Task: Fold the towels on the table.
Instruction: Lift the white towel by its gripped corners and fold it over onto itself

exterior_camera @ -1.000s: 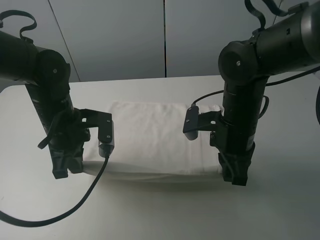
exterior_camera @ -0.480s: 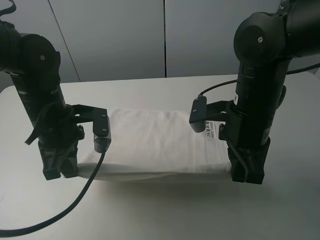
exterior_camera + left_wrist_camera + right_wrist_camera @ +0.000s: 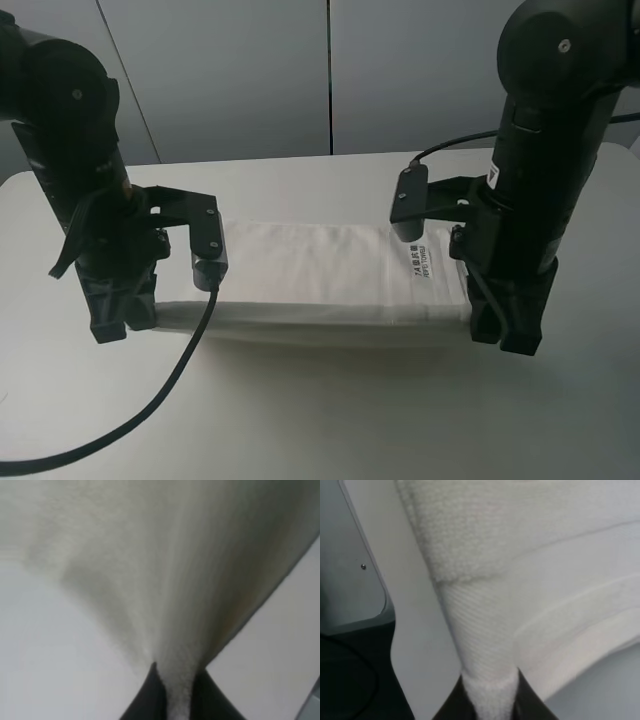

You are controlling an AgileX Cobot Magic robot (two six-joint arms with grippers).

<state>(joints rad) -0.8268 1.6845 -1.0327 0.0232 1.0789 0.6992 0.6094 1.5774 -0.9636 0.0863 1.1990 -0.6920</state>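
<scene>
Exterior high: you see the towel (image 3: 300, 285) as a broad rectangle with its near edge held up, running 9 to 3 o'clock.
Change: towel is tauter and narrower than a second ago; label (image 3: 418, 265) is now exposed at 3 o'clock. Fold likely just starting.
Left gripper (image 3: 125, 322): jaws nearly closed, pinching the cloth.
Right gripper (image 3: 505, 335): likewise, pinching the hem.

Your left arm (image 3: 72, 150) stands upright at the left of the scene. The left gripper (image 3: 118, 322) points straight down, with its jaws pinched on the near left corner of the towel (image 3: 310, 275). Your right arm (image 3: 548, 130) mirrors it at the right. The right gripper (image 3: 508, 338) also points down and is clamped on the near right corner.
</scene>
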